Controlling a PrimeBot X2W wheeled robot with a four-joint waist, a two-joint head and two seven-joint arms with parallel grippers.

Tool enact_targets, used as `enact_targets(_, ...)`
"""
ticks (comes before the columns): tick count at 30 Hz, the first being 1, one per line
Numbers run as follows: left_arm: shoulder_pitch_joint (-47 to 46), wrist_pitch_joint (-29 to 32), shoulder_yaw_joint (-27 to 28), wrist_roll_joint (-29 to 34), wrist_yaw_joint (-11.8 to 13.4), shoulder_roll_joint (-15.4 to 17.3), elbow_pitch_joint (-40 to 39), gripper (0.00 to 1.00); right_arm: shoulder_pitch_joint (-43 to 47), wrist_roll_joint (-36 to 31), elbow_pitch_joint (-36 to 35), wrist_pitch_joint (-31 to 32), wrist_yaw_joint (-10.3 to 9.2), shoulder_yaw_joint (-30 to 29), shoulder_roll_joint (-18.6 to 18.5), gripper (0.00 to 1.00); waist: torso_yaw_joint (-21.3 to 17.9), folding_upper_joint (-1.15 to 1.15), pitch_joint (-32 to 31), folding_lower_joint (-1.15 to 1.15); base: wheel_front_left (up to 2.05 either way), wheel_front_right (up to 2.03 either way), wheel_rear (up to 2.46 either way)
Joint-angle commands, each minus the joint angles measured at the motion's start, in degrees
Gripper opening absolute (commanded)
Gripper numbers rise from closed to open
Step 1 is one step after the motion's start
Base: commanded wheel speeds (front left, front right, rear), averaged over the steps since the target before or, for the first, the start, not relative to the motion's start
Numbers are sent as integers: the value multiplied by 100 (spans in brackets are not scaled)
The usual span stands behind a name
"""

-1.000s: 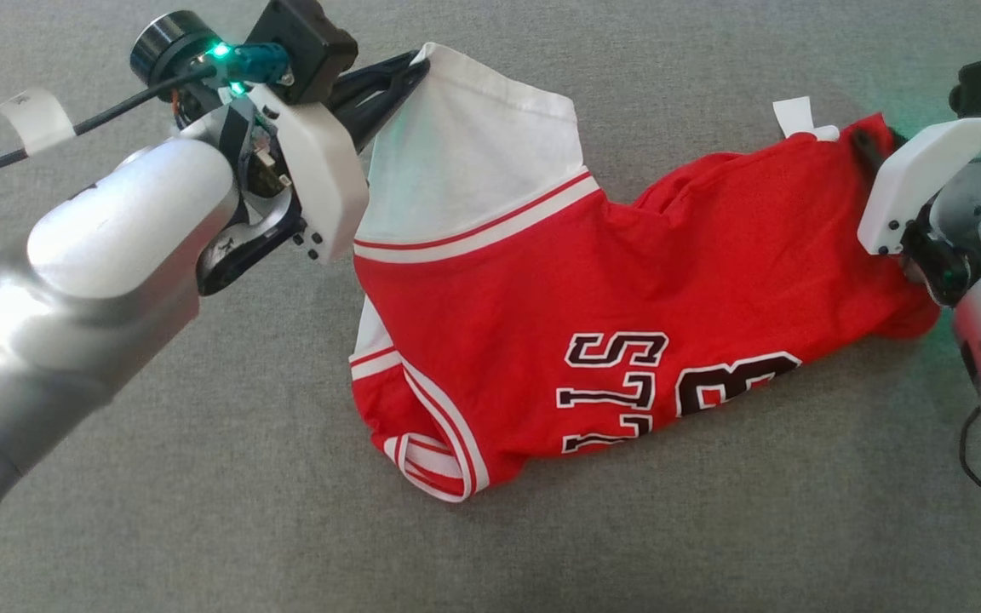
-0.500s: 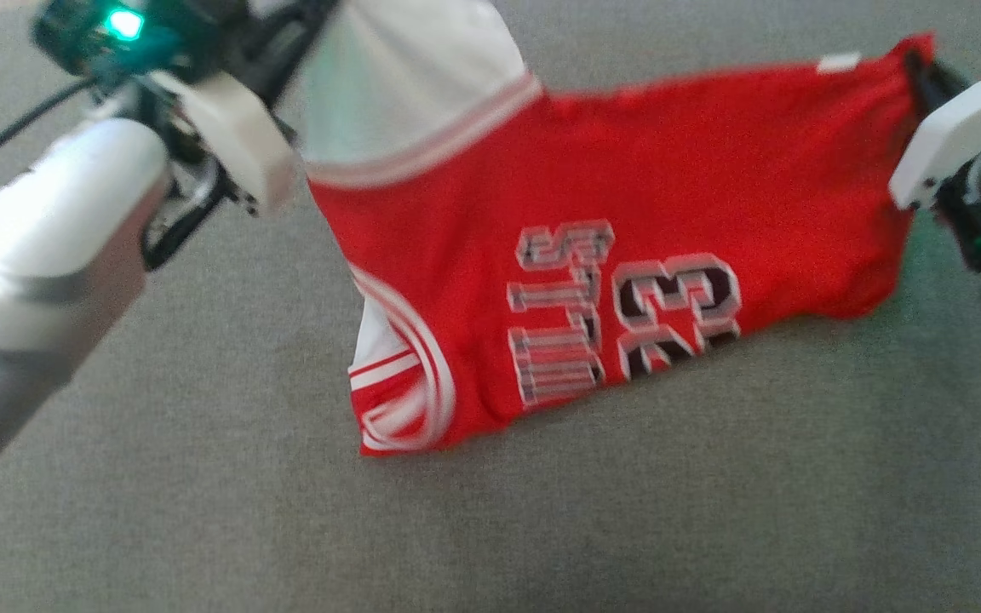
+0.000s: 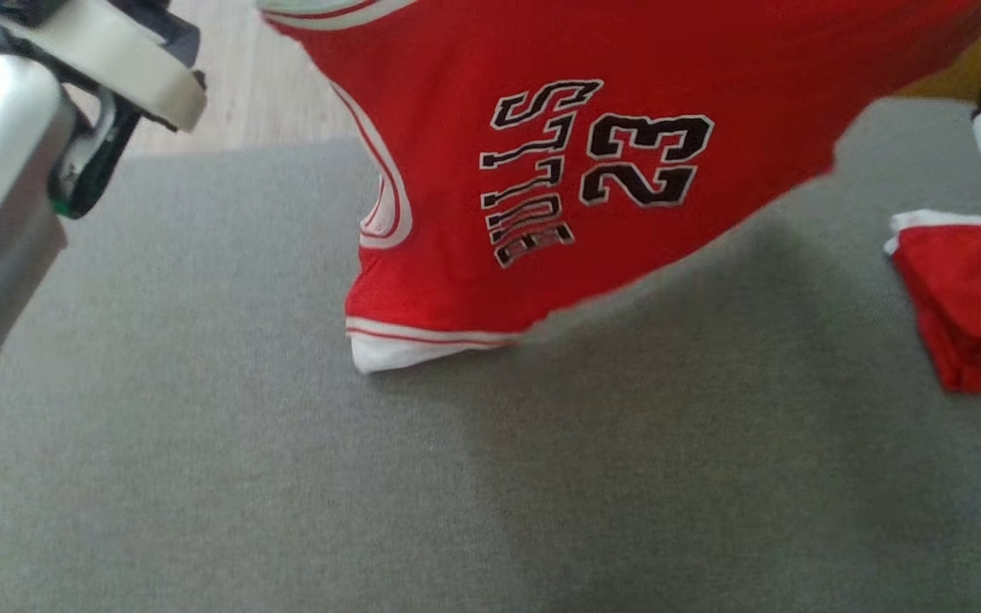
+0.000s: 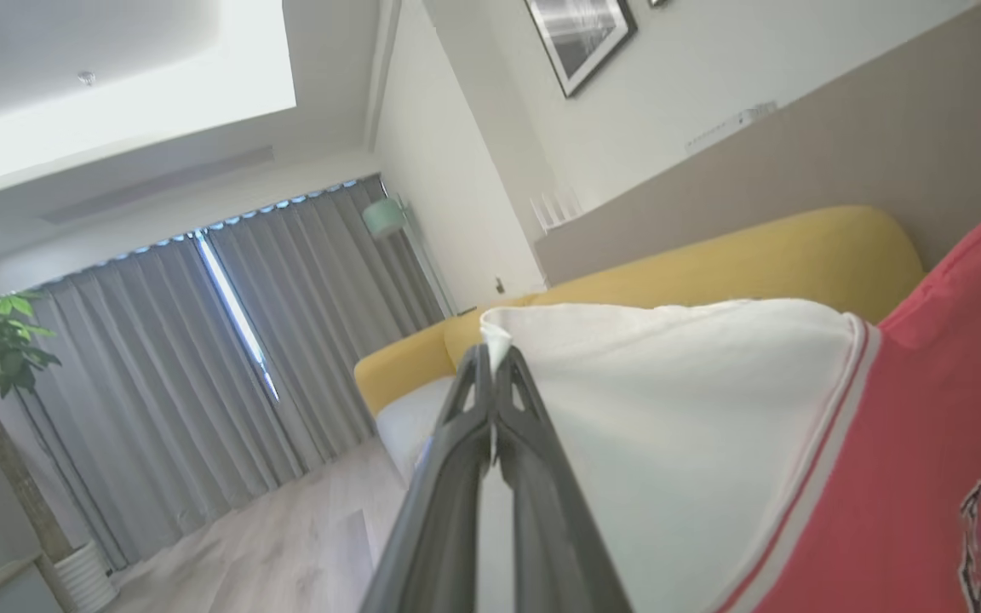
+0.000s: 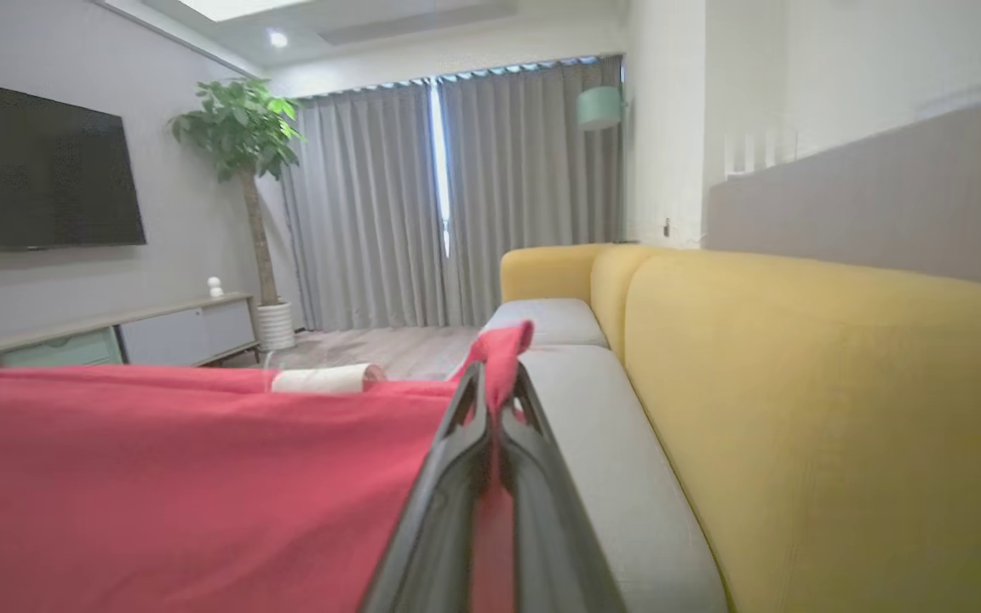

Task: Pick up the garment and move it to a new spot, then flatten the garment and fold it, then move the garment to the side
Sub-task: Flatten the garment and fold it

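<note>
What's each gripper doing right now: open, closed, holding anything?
Left gripper: closed, pinching the jersey by its white edge.
Right gripper: closed, pinching the jersey by a red edge.

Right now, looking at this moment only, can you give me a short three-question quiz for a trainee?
1. True or false: the left gripper is shut on the white part of the jersey.
2. Which number is printed on the jersey? A) 32 B) 23 C) 45
3. Short answer: what colour is the cloth that the right gripper pinches?
Key: 1 true; 2 B; 3 red.
</note>
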Motion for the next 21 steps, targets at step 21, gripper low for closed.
enact_targets(21, -1290, 721, 732, 0, -107, 232, -143, 0, -1454, -375, -465, 848, 37, -469, 183, 0, -205, 0, 677, 1, 0, 0, 0)
